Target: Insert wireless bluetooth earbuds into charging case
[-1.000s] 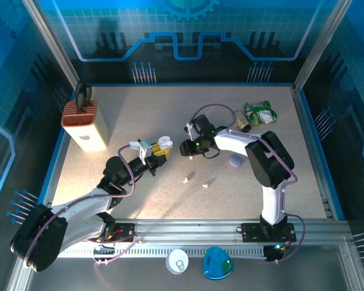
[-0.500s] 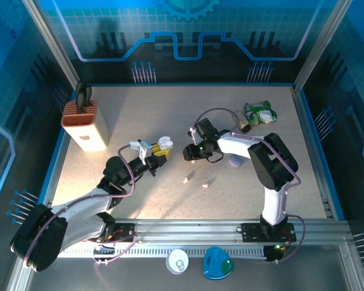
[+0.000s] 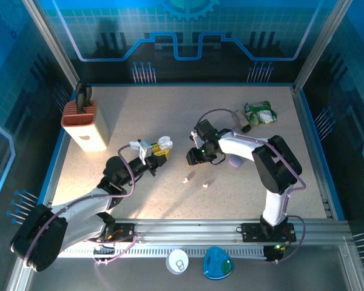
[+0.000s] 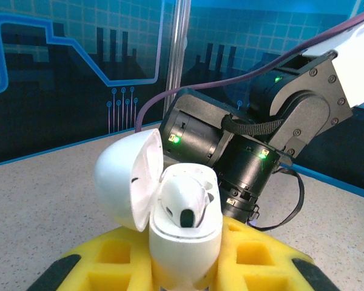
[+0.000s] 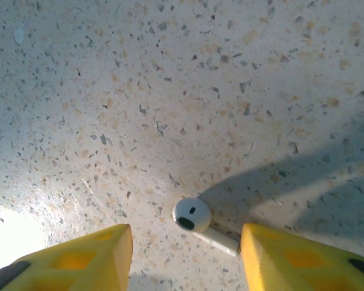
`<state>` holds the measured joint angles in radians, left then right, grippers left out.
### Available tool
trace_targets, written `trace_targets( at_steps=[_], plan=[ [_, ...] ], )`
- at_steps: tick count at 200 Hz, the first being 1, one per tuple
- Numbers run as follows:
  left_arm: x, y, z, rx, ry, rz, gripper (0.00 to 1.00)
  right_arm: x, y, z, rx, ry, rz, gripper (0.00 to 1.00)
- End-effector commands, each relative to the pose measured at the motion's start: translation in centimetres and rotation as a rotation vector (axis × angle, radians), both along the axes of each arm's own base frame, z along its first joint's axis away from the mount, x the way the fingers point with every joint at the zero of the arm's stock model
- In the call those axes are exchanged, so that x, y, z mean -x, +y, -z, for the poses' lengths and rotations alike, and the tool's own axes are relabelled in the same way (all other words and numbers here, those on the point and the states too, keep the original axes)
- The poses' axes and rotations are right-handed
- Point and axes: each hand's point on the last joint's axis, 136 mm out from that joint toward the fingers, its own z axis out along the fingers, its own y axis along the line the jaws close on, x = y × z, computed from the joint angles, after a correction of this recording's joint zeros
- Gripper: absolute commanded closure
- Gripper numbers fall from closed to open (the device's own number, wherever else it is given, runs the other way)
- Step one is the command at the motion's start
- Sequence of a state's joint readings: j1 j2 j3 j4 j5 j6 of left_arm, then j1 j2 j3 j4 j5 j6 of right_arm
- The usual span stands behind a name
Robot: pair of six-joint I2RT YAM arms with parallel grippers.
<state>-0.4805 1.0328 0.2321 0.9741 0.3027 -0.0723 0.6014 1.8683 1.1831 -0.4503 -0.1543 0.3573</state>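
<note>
The left gripper point(image 4: 185, 270) clamps an open case point(image 4: 185, 239) with one bud point(image 4: 183, 200) inside. The right gripper point(image 5: 185, 251), fingers apart, hangs over a second bud point(image 5: 192, 215) at the middle of the table point(image 5: 170, 91).

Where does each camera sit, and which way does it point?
Top external: above and behind the arms, looking down on the table; both arms show.
Left wrist: on the left arm, facing over the left tool, shut on the open white case; right arm beyond.
Right wrist: on the right arm, looking down past the open right tool at a white earbud.
Shared: top and left wrist both show that case.
</note>
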Motion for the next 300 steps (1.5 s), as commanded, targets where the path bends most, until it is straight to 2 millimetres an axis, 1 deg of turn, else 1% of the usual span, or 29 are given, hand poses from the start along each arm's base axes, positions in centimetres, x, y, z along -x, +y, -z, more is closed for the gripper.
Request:
trace_targets(
  at_steps=[1, 27, 50, 64, 79, 97, 127, 154, 202, 233, 259, 277, 300],
  plan=[
    [-0.3, 0.3, -1.1, 0.013, -0.036, -0.021, 1.0, 0.3, -0.1, -1.2, 0.062, -0.002, -0.046, 0.49],
    [-0.1, 0.4, -1.1, 0.009, -0.034, -0.019, 1.0, -0.2, 0.2, -1.0, 0.091, 0.001, -0.072, 0.49],
    [-0.1, 0.4, -1.0, 0.006, -0.032, -0.018, 1.0, -0.2, 1.3, -0.4, 0.084, 0.025, -0.113, 0.47],
    [0.0, 0.3, -1.0, 0.007, -0.032, -0.015, 1.0, -0.2, 1.8, 0.0, 0.104, 0.039, -0.143, 0.47],
    [0.0, 0.3, -0.9, 0.005, -0.031, -0.014, 1.0, -0.2, 1.8, 0.5, 0.151, 0.047, -0.167, 0.49],
    [0.1, 0.3, -0.9, 0.003, -0.031, -0.012, 1.0, 0.0, 1.3, 1.1, 0.201, 0.068, -0.182, 0.51],
    [0.0, 0.3, -0.8, 0.0, -0.027, -0.013, 1.0, 1.0, 1.6, 1.0, 0.203, 0.085, -0.211, 0.53],
    [0.0, 0.3, -0.7, -0.005, -0.03, -0.011, 1.0, 1.9, 1.5, 0.8, 0.229, 0.084, -0.245, 0.58],
    [0.2, 0.2, -0.7, -0.002, -0.026, -0.001, 1.0, 1.3, 1.0, 1.6, 0.276, 0.082, -0.22, 0.72],
    [0.2, 0.2, -0.6, -0.001, -0.022, 0.003, 1.0, 1.0, 1.2, 1.9, 0.275, 0.08, -0.194, 0.77],
    [0.3, 0.1, -0.6, -0.004, -0.024, 0.005, 1.0, 0.6, 1.2, 1.4, 0.257, 0.047, -0.165, 0.81],
    [0.3, 0.1, -0.6, -0.006, -0.023, 0.005, 1.0, 0.1, 1.3, 0.4, 0.216, -0.008, -0.148, 0.79],
    [0.2, 0.0, -0.5, -0.005, -0.021, 0.009, 1.0, -0.6, 1.6, -1.7, 0.113, -0.106, -0.119, 0.79]
  ],
)
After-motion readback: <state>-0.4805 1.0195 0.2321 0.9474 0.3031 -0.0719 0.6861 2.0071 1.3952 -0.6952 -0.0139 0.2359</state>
